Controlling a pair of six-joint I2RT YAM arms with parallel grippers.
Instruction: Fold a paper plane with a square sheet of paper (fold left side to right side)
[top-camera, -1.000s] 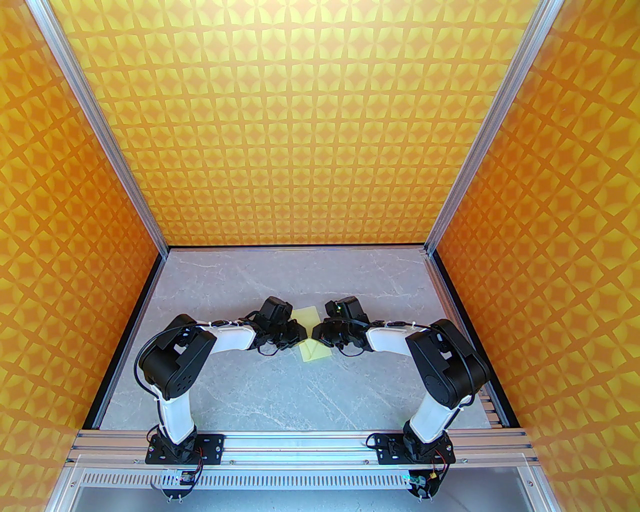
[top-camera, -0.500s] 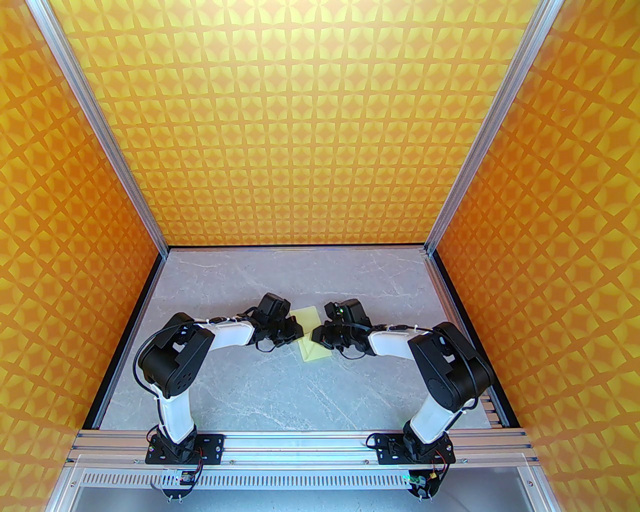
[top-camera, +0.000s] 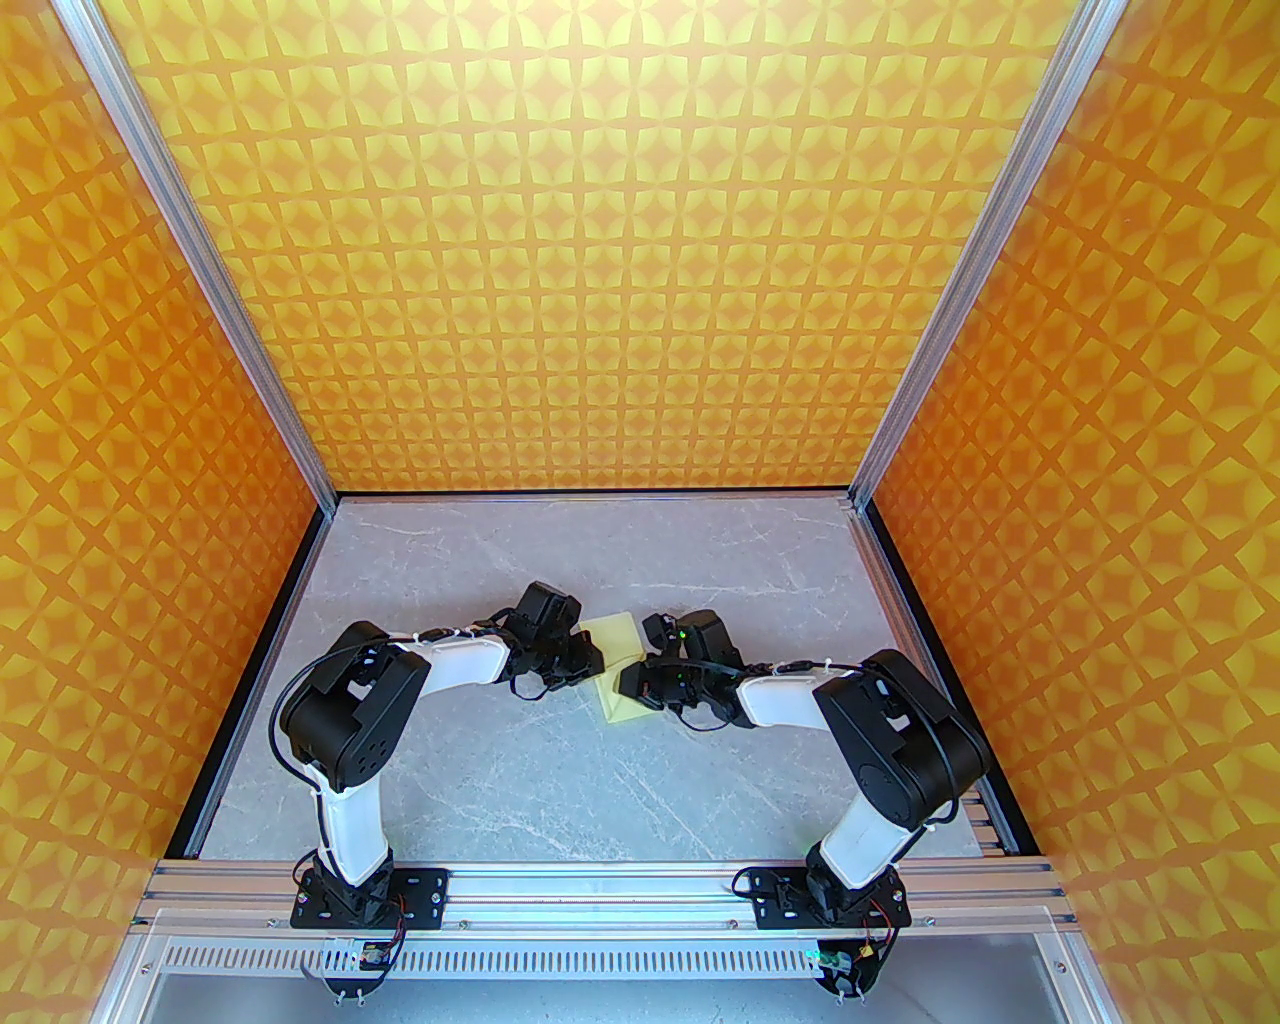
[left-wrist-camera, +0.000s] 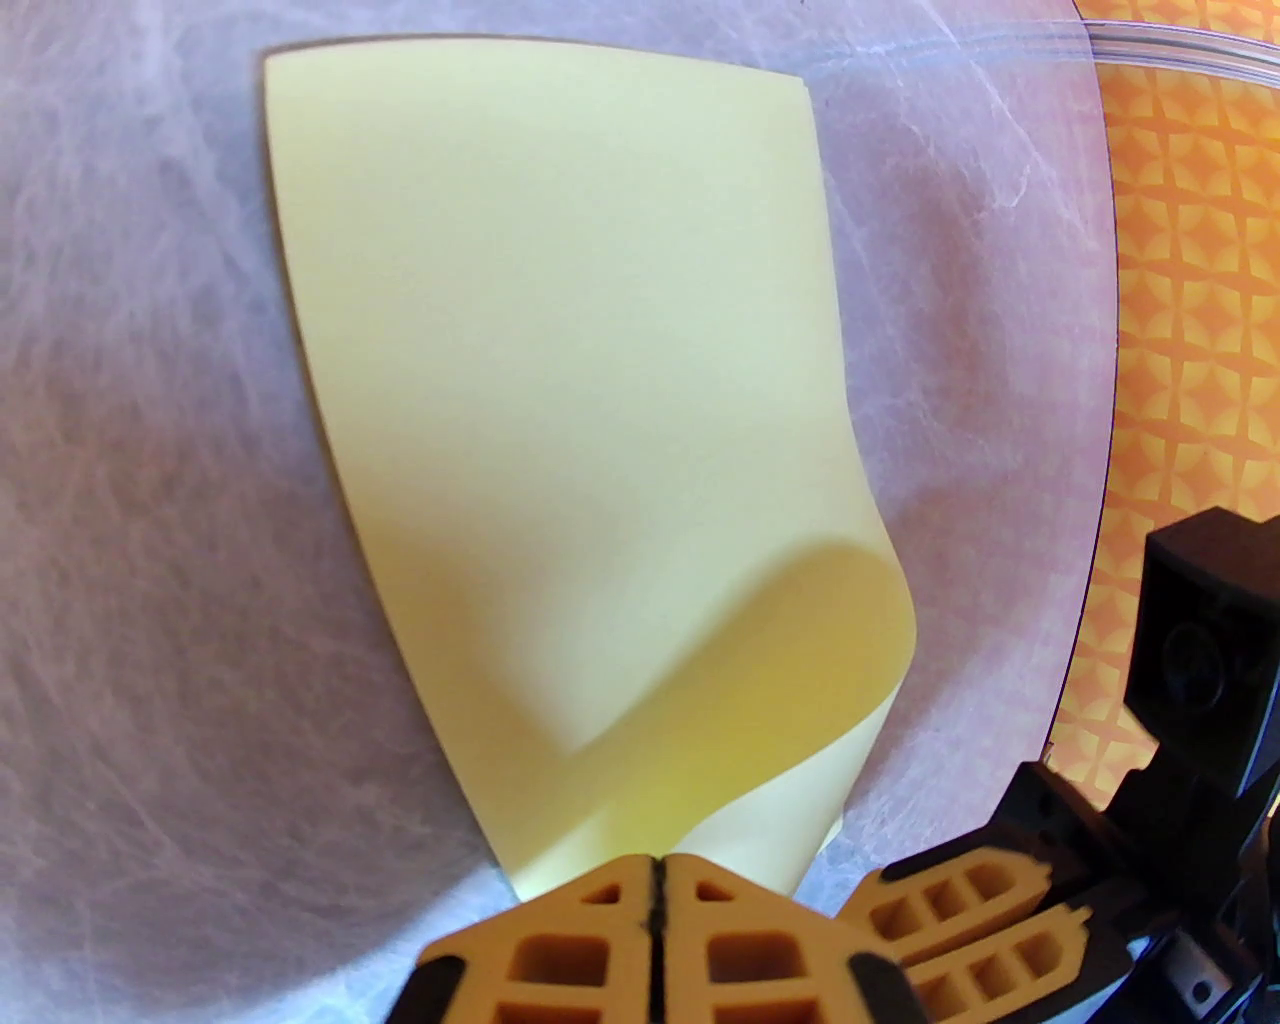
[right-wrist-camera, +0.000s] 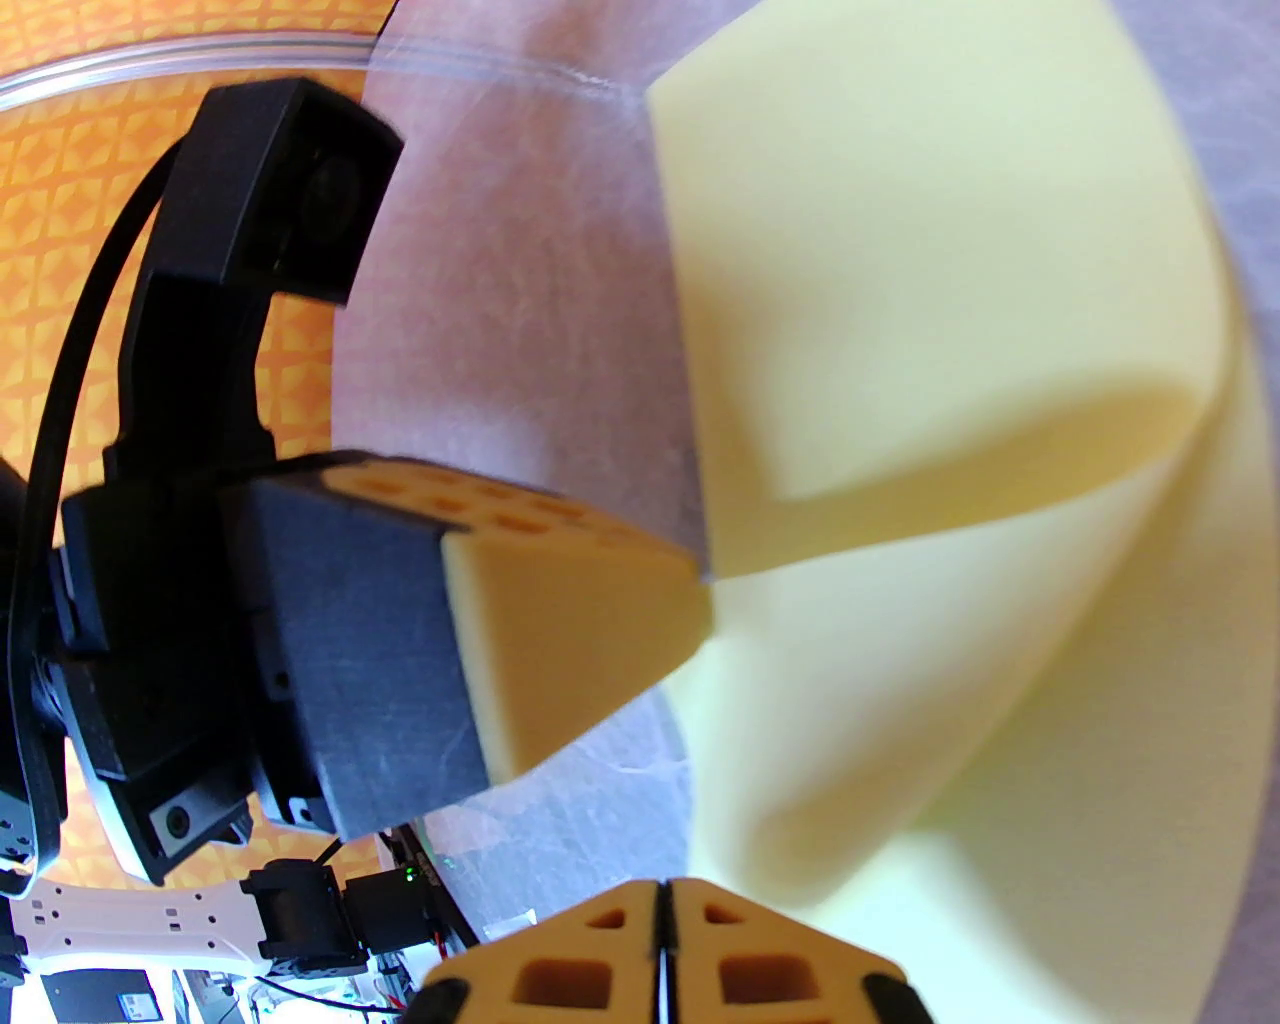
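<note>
The square sheet of paper (top-camera: 622, 640), pale yellow, lies mid-table between my two arms, loosely doubled over. Its near part curls up off the table in a soft loop (left-wrist-camera: 850, 640). My left gripper (top-camera: 597, 672) is shut, and its joined tips (left-wrist-camera: 655, 875) are at the sheet's left edge, about midway along. In the right wrist view a left fingertip (right-wrist-camera: 600, 610) touches the paper's left edge. My right gripper (top-camera: 625, 682) comes in from the right, shut, and the raised flap (right-wrist-camera: 950, 720) bulges out from its closed tips (right-wrist-camera: 662, 900). No paper plane shape has formed.
The grey marble tabletop (top-camera: 560, 780) is walled by orange patterned panels (top-camera: 640, 250) at the back and both sides. An aluminium rail (top-camera: 620, 885) carrying both arm bases runs along the near edge. The two wrists nearly touch over the paper.
My right gripper has moved left and nearer, over the sheet's near part, lifting a flap. My left gripper has drawn back slightly to the left. Both pairs of jaws closed a little further.
</note>
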